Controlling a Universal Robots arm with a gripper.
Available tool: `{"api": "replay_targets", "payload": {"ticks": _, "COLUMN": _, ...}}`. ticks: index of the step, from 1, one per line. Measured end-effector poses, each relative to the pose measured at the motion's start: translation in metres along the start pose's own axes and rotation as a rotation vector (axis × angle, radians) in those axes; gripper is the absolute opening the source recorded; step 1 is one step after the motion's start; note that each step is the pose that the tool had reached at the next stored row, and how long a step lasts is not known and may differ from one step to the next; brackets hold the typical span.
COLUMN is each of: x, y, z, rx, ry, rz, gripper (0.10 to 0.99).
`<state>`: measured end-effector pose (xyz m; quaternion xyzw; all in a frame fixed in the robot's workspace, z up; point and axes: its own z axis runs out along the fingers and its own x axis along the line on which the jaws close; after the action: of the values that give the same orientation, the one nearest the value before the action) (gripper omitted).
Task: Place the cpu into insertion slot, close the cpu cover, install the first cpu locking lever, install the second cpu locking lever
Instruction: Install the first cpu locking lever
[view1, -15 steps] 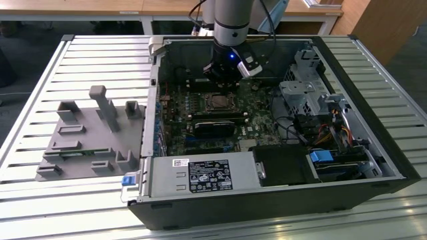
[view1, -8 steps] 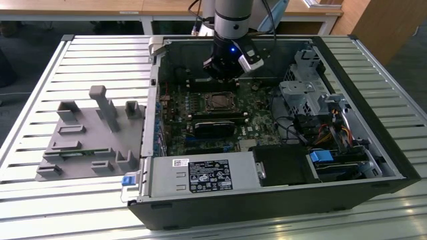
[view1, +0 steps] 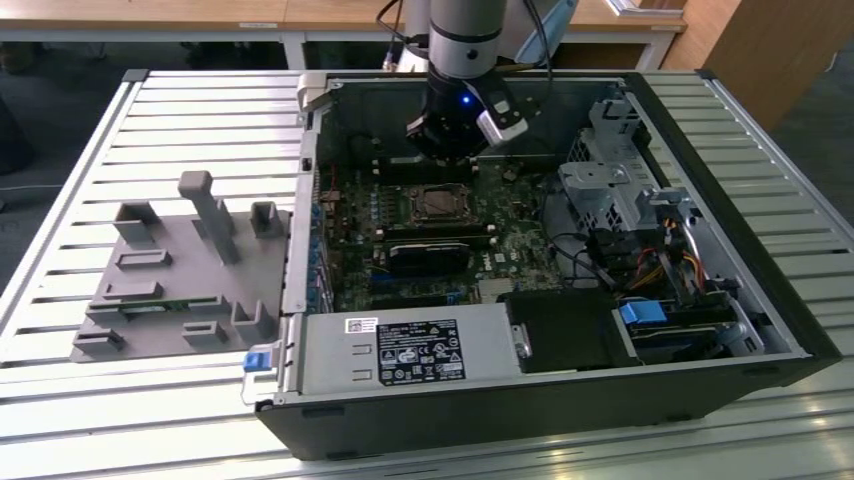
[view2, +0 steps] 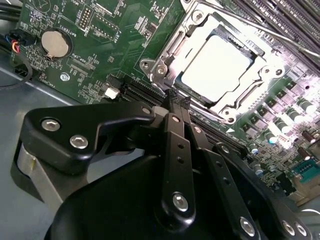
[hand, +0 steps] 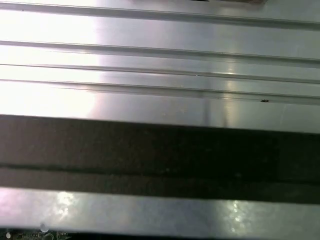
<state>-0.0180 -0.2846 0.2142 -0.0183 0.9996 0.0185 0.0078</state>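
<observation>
The gripper (view2: 176, 102), fingers pinched together and empty, is being held just beside the cpu cover (view2: 165, 62), closed over the cpu (view2: 215, 67), seemingly to work the lever.

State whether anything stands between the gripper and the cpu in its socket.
The closed cpu cover does. In the second wrist view the gripper hangs with fingertips together just short of the cpu cover; the cpu already sits in the insertion slot, inside the cover's window.

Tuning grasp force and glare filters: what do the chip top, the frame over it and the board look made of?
The cpu: looks like bare metal, smooth matte silver top, washed out by glare. The cpu cover: seems stamped sheet metal, shiny, with bright highlights on the edges. The circuit board: green laminate, probably fibreglass, semi-gloss with white print.
</observation>
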Motion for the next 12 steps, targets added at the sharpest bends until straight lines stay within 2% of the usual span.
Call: {"api": "replay_targets", "payload": {"ticks": 12, "x": -0.0001, "y": -0.0039, "z": -0.0001, "rx": 0.000, "ry": 0.0000, "rz": 0.000, "gripper": 0.106}}
